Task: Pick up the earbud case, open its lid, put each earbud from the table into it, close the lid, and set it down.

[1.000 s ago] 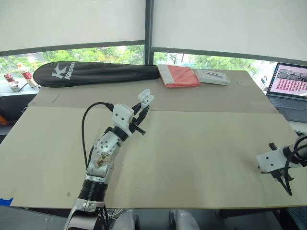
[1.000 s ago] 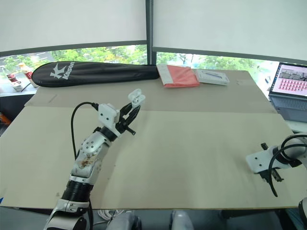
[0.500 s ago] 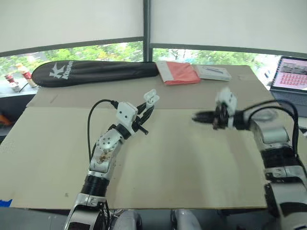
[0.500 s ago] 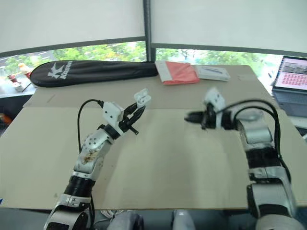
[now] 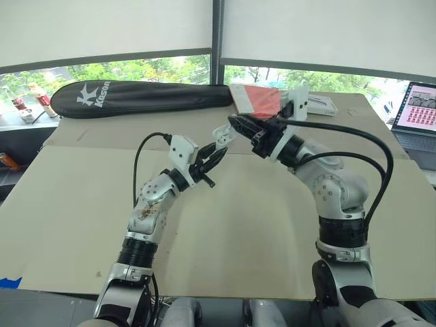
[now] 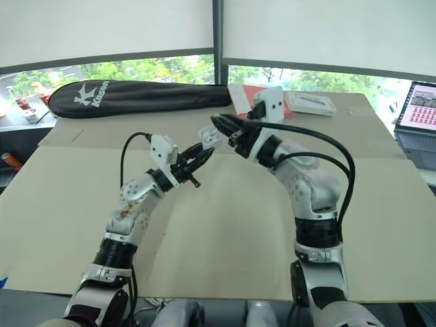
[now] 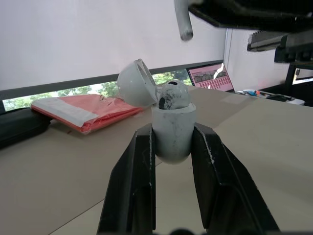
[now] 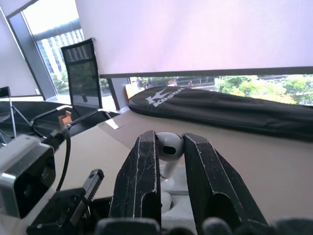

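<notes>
While the left gripper (image 5: 216,148) clamps the glossy white earbud case (image 7: 172,134), lid (image 7: 137,83) open, one earbud (image 7: 172,95) seated, the right gripper (image 5: 238,122) at its one o'clock pinches a white stemmed earbud (image 8: 169,146), stem partly hidden.

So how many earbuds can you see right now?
2. One earbud sits in the open case held by the left gripper; the other earbud is pinched in the right gripper, just above the case.
</notes>
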Controlling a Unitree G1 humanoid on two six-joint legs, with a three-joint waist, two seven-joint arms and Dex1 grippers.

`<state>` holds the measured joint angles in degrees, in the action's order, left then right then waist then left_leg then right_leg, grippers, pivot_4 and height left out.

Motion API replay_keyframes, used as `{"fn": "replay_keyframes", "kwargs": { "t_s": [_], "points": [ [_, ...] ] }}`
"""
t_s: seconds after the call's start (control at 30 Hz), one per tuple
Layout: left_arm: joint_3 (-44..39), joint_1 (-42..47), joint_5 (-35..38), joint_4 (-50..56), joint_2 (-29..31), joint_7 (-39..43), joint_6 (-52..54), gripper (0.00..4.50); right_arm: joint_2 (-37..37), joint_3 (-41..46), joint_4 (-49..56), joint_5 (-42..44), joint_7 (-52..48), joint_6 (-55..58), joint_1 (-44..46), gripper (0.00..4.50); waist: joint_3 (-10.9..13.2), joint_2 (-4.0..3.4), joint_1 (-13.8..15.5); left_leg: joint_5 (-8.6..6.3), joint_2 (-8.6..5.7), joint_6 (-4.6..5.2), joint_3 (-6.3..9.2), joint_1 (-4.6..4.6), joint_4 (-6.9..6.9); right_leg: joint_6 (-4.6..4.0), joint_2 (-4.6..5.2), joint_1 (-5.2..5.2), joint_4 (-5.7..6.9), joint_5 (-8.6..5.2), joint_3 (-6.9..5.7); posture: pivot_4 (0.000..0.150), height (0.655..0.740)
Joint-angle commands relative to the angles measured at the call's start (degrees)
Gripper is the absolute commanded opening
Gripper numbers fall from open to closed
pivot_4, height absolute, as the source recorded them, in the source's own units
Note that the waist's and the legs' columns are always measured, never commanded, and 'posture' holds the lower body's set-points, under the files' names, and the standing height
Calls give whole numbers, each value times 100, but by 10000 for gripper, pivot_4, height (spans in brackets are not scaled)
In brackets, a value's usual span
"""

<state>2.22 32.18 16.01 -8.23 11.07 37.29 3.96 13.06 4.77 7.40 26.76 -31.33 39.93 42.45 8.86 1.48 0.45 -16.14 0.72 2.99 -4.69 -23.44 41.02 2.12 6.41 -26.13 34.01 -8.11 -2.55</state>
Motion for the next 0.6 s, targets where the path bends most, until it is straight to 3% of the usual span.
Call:
{"fn": "replay_keyframes", "kwargs": {
  "t_s": [0.03,0.6],
  "points": [
    [-8,165,155,238,-44,116,-30,5425,187,-160,258,-235,-4,-417,-5,3434,0,0,-28,0,2,0,0,5,-4,0,-3,0,3,0,0,1500,7400],
    [85,71,182,514,-94,207,-39,5425,575,-583,82,-721,-123,-946,-262,3434,0,0,-117,4,11,-4,1,22,-7,-6,-15,1,4,3,16,1500,7400]
  ]
}}
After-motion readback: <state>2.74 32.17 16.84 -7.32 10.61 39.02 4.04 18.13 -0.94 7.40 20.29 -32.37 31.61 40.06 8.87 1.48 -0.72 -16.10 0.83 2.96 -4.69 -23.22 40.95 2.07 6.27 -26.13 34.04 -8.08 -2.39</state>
